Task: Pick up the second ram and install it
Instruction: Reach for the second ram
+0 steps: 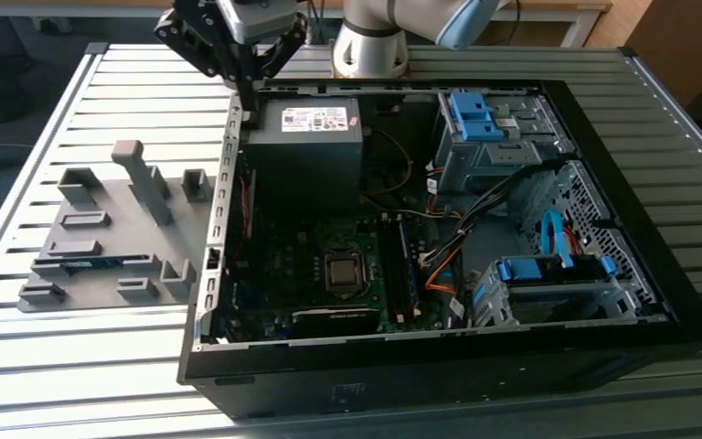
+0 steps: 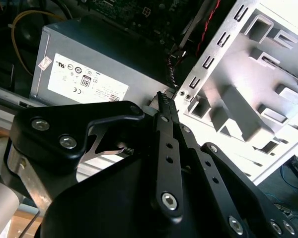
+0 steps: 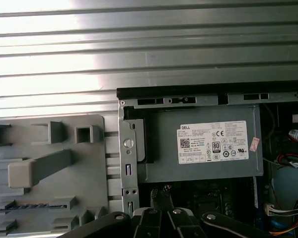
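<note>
While the claw (image 1: 249, 89) hangs closed and empty over the computer case (image 1: 222, 187) edge, the second ram (image 1: 84, 264) lies well apart in the grey fixture (image 1: 117, 240); a clean grasp probably needs the jaws spread, squared across its thin faces.

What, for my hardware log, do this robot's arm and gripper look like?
The arm is a silver-grey tube with a light blue joint cap. The gripper is matte black, built of flat linkage bars pinned with silver screws. Its slim fingers have small holes along them and taper to ridged tips. In the exterior view a light grey wrist block sits above it.
</note>
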You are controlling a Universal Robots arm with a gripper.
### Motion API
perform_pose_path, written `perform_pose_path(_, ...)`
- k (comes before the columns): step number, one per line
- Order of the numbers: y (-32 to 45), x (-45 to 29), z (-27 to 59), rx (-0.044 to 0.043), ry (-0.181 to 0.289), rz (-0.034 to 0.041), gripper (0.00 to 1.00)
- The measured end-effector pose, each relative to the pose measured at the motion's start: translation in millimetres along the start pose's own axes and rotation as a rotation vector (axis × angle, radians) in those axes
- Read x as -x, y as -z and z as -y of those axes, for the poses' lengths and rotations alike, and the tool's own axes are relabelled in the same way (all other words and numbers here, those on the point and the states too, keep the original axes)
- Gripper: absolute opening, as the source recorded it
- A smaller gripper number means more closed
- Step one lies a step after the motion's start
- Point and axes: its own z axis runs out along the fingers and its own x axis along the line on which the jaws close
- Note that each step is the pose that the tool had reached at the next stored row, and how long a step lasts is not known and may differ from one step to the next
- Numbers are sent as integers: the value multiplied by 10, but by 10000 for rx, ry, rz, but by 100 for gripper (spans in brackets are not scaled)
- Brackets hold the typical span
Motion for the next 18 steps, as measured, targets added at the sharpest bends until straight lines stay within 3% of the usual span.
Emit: perform_pose_path(18,-11,-63,5,0,0,-4,11)
